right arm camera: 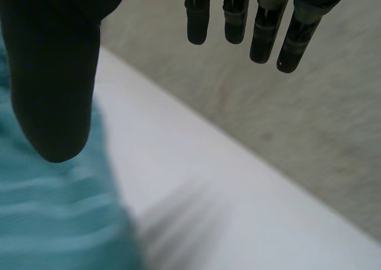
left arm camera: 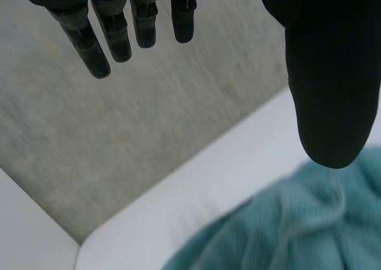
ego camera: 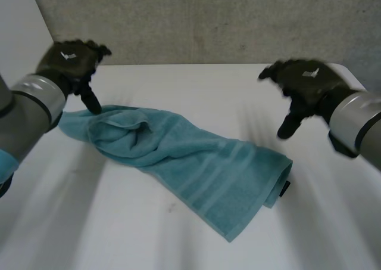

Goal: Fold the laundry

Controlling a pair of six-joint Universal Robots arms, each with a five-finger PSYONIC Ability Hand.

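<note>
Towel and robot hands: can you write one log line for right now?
towel: rumpled on table | left hand: open, at towel's end | right hand: open, holding nothing

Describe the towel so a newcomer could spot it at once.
On the white table, a teal towel lies as a long rumpled strip slanting away from the left hand. It is the one coloured thing there, with woven stripes and a small dark tag at its wider end.

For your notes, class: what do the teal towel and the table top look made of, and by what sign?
Towel: likely cotton terry, matte; soft rumpled folds, woven bands near one end. Table: smooth white top, perhaps laminate or painted board; even colour, no grain.
</note>
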